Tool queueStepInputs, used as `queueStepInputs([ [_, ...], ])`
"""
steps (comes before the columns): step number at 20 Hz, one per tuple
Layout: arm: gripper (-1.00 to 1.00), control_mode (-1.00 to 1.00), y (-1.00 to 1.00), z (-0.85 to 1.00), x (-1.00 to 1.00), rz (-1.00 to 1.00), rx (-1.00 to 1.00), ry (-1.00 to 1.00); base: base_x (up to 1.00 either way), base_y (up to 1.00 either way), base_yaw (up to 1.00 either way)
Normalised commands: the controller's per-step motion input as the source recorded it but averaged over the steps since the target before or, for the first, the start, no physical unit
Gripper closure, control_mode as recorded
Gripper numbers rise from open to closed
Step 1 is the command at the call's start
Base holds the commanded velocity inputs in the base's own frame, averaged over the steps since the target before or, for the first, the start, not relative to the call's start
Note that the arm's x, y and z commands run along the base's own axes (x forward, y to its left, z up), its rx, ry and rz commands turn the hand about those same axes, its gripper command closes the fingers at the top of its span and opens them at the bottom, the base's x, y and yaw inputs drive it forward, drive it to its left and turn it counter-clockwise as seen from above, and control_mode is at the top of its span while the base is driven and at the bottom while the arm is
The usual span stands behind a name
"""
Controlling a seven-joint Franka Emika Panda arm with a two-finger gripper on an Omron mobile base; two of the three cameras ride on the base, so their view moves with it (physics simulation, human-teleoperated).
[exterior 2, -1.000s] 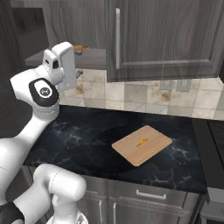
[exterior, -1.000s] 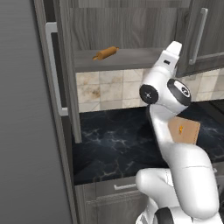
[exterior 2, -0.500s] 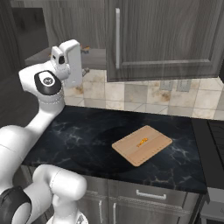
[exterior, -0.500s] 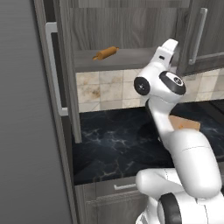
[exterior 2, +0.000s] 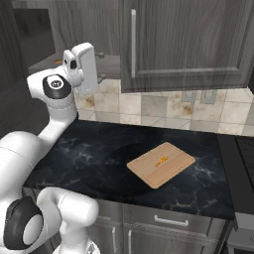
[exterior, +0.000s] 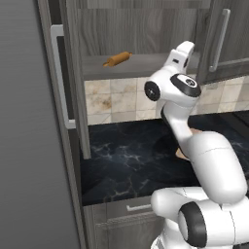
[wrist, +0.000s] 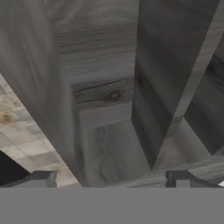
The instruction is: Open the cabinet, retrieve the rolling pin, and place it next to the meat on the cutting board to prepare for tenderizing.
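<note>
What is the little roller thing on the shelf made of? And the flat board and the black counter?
The rolling pin looks like plain wood: orange-brown and matte. The cutting board seems wooden too, pale tan with faint grain. The countertop looks like polished black stone, perhaps marble, given its pale veins.
</note>
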Motion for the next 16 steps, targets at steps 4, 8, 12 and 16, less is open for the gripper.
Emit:
queueStepInputs([
  [4,-1.0,-1.0,-0.05,0.0,0.14,-0.05,-0.01,0.01,0.0,0.0,0.0],
  [8,-1.0,-1.0,-0.06,0.0,0.15,-0.04,-0.01,0.01,0.0,0.0,0.0],
  [12,-1.0,-1.0,-0.06,0.0,0.14,-0.04,0.0,0.0,0.0,0.0,0.0],
  [16,-1.0,-1.0,-0.12,0.0,0.05,-0.03,0.0,0.0,0.0,0.0,0.0],
])
